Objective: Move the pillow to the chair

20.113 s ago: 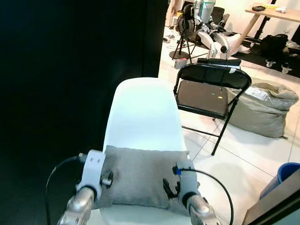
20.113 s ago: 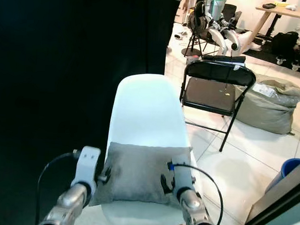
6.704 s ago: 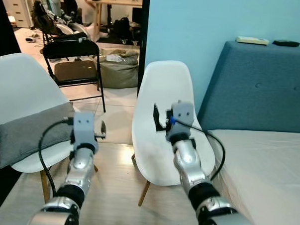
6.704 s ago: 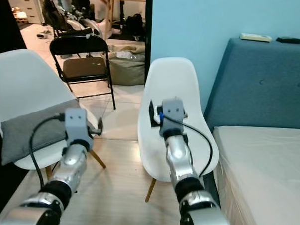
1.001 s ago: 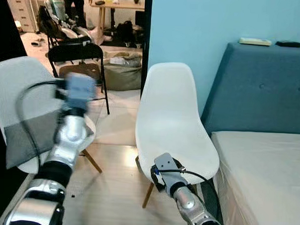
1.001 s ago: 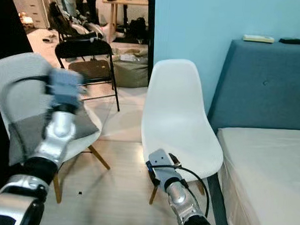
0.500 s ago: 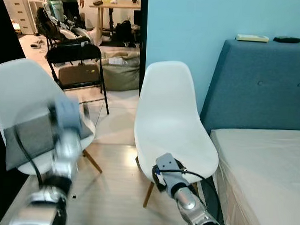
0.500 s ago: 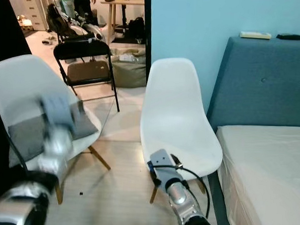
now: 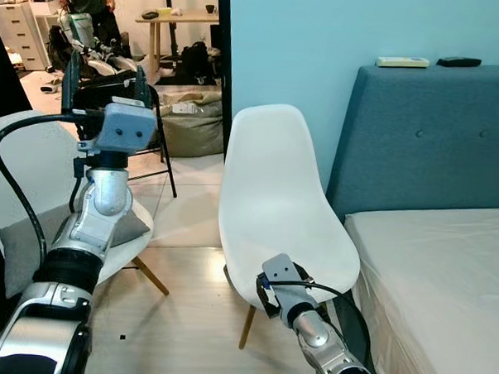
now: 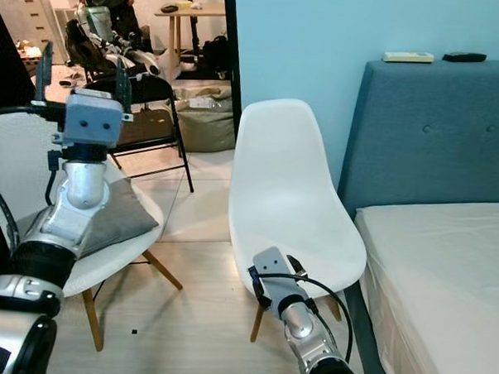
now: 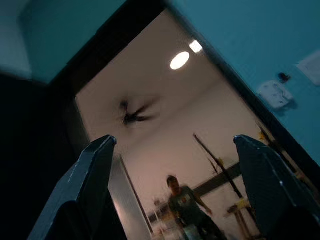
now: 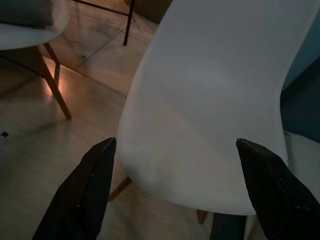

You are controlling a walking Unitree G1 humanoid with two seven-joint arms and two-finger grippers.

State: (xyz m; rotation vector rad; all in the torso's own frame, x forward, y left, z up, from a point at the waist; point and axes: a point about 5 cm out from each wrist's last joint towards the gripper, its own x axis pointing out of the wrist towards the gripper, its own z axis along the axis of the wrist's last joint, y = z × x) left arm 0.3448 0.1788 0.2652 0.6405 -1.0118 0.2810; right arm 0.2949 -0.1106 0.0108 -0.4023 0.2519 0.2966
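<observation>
Grey pillow [image 10: 116, 214] lay on left white chair [image 10: 10, 172]. Left pincer [image 9: 105, 77] raised, spread, empty; right pincer [image 12: 175, 195] spread, low before empty chair [image 9: 269, 213]. Best: lower both, clamp pillow ends evenly.

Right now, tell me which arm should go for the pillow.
Left, probably. The left gripper is raised, fingers open, short of the grey pillow on the left white chair. The right gripper hangs low, open, by the middle white chair, farther from the pillow.
</observation>
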